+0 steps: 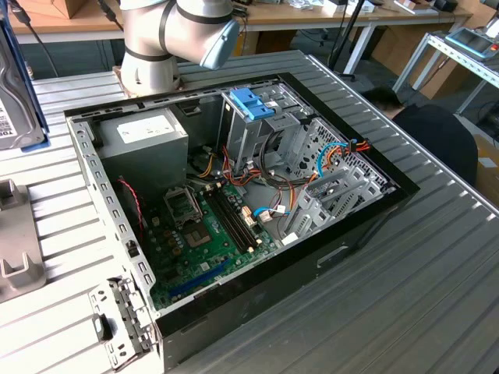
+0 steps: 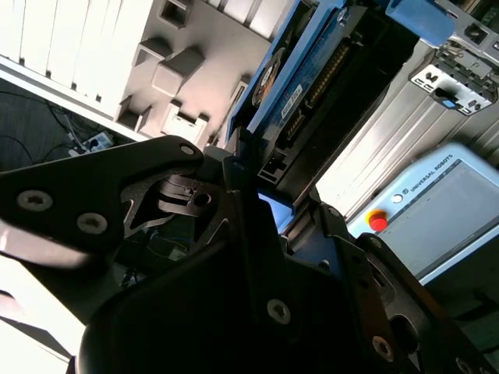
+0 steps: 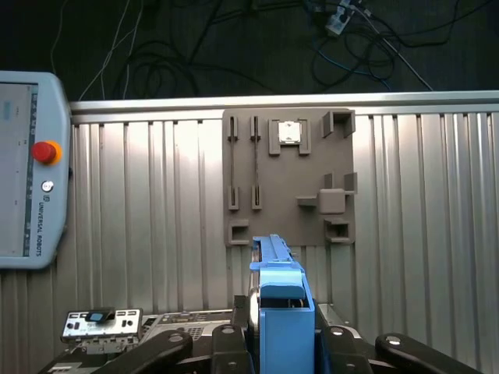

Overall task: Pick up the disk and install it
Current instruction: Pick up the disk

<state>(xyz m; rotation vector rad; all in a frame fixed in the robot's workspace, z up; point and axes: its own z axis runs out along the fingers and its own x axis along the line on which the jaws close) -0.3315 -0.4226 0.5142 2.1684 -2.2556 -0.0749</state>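
My hand (image 3: 281, 349) is closed on the disk (image 3: 279, 308), with the fingers (image 3: 224, 343) clamped against both sides of its light blue carrier (the grip can be seen in both wrist views). The disk is held off the ribbed bench (image 3: 156, 202), near the grey fixture plate (image 3: 288, 175). In the exterior view the disk (image 1: 17, 86) is at the exterior view's left edge. It is well apart from the open computer case (image 1: 87, 167) and its blue-latched drive cage (image 1: 253, 117).

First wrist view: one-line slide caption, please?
The gripper holds the disk edge-on, a grey fixture plate on the ribbed table beyond.
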